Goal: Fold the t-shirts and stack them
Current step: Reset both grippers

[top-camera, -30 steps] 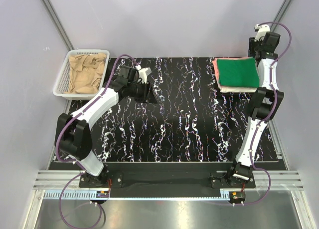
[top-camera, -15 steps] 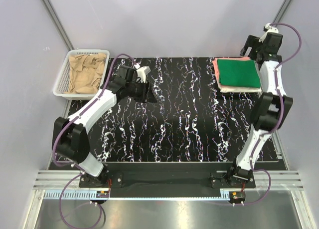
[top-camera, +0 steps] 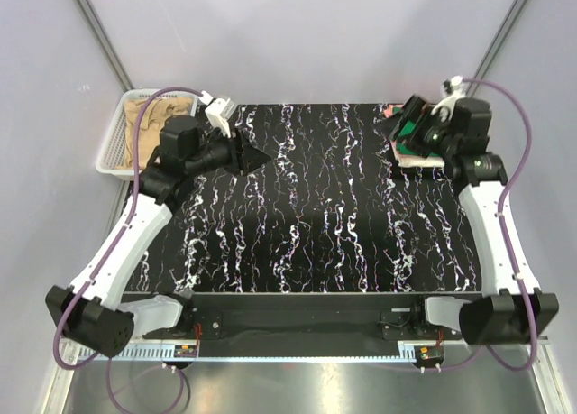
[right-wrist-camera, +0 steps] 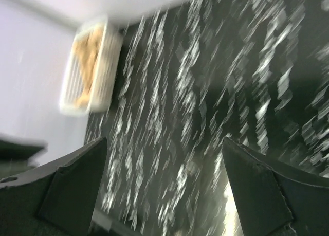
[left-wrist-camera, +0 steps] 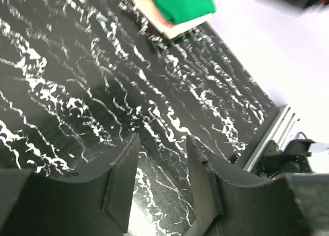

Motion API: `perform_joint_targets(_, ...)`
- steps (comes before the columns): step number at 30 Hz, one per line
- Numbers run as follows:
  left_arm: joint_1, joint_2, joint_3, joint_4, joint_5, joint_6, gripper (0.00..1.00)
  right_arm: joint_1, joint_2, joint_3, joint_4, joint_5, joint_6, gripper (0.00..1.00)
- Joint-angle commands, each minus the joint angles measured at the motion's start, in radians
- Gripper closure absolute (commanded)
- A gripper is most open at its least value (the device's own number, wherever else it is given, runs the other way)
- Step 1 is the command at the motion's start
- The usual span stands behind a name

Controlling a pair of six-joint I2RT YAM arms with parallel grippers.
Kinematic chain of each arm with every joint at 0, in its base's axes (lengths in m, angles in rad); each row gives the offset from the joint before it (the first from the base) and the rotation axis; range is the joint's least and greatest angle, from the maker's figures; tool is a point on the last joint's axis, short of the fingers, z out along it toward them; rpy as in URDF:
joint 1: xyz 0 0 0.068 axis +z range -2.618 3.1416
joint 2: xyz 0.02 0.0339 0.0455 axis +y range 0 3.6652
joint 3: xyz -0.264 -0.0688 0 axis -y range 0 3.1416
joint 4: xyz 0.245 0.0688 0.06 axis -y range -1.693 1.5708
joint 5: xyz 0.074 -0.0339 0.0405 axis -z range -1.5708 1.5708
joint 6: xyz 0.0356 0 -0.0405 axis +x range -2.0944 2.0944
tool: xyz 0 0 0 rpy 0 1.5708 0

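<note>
A folded stack sits at the table's back right, with the bright green t-shirt (top-camera: 413, 136) on top and a white one (top-camera: 420, 161) at the bottom; a pink edge shows between them. The stack also shows in the left wrist view (left-wrist-camera: 180, 2). The tan-beige t-shirt (top-camera: 149, 116) lies crumpled in the white mesh basket (top-camera: 110, 148), blurred in the right wrist view (right-wrist-camera: 87, 56). My left gripper (top-camera: 261, 155) is open and empty, raised beside the basket; it also shows in its own wrist view (left-wrist-camera: 162, 143). My right gripper (top-camera: 397, 125) is wide open and empty over the stack's left edge; it also shows in its own wrist view (right-wrist-camera: 164, 143).
The black marbled table (top-camera: 315, 225) lies between the arms. Grey walls and slanted frame posts close the back and sides. The basket stands off the table's back left corner.
The left arm lifted and pulled back left, beside the basket. The right arm swung from behind the stack to over its left edge, now partly covering the green shirt.
</note>
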Motion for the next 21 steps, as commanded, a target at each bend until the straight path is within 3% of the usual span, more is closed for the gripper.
perform_joint_targets(1, 0.002, -0.106, -0.074, 0.041, 0.036, -0.026, 0.52, 0.067, -0.124, -0.139, -0.080, -0.077, 0.071, 0.00)
perform_joint_targets(4, 0.002, -0.198, -0.154, 0.044, 0.028, -0.043, 0.48, 0.067, -0.257, -0.228, -0.105, -0.080, 0.055, 0.00)
perform_joint_targets(6, 0.004, -0.243, -0.207, 0.043, 0.014, -0.051, 0.27, 0.068, -0.345, -0.280, -0.105, -0.086, 0.054, 0.00)
perform_joint_targets(7, 0.002, -0.287, -0.223, 0.041, 0.011, -0.055, 0.01, 0.068, -0.368, -0.295, -0.107, -0.096, 0.058, 0.00)
perform_joint_targets(14, 0.004, -0.396, -0.297, 0.018, -0.009, -0.077, 0.01, 0.067, -0.520, -0.366, -0.110, -0.082, 0.111, 0.00)
perform_joint_targets(21, 0.002, -0.418, -0.292, 0.012, -0.024, -0.075, 0.01, 0.068, -0.535, -0.374, -0.113, -0.063, 0.103, 0.00)
